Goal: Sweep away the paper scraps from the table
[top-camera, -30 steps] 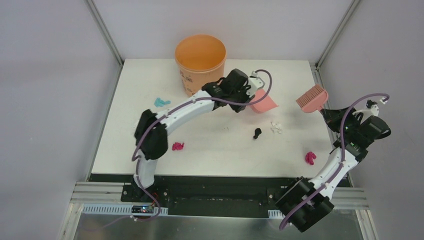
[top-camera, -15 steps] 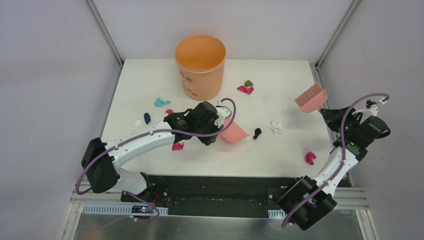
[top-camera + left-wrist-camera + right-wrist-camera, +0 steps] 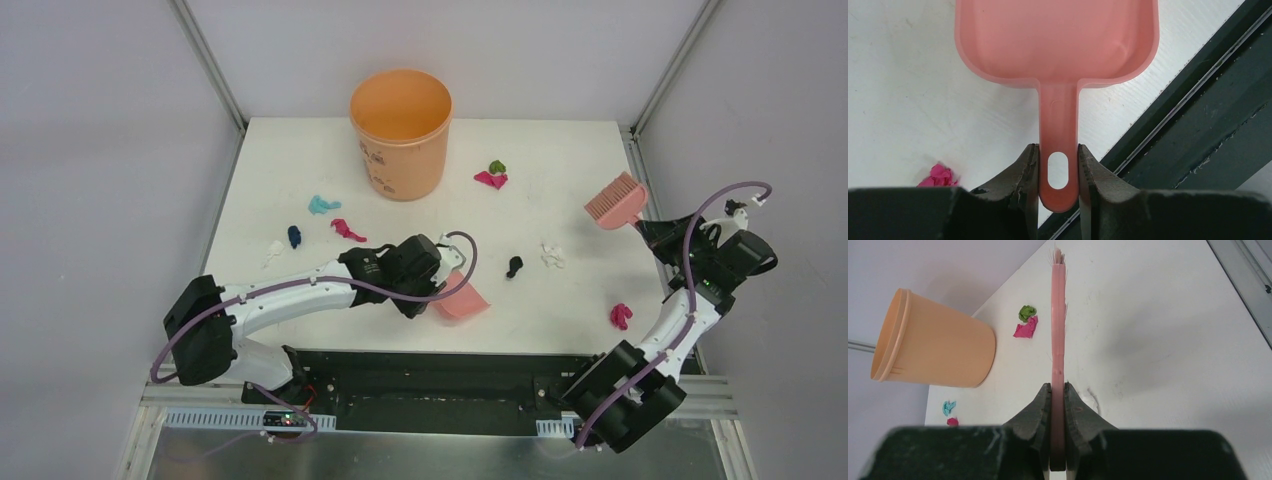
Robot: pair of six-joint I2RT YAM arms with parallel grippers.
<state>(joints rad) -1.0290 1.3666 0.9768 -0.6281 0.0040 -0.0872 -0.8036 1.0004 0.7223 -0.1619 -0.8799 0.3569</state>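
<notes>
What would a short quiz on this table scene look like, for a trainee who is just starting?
1. True or false: the left hand grips the pink dustpan by its handle.
2. What does the right hand hold? A) a sponge B) the pink brush C) a cloth
3. What colour is the scrap right beside the green scrap, to the right of the orange bucket?

Key: 1 true. 2 B. 3 magenta: the magenta scrap.
</notes>
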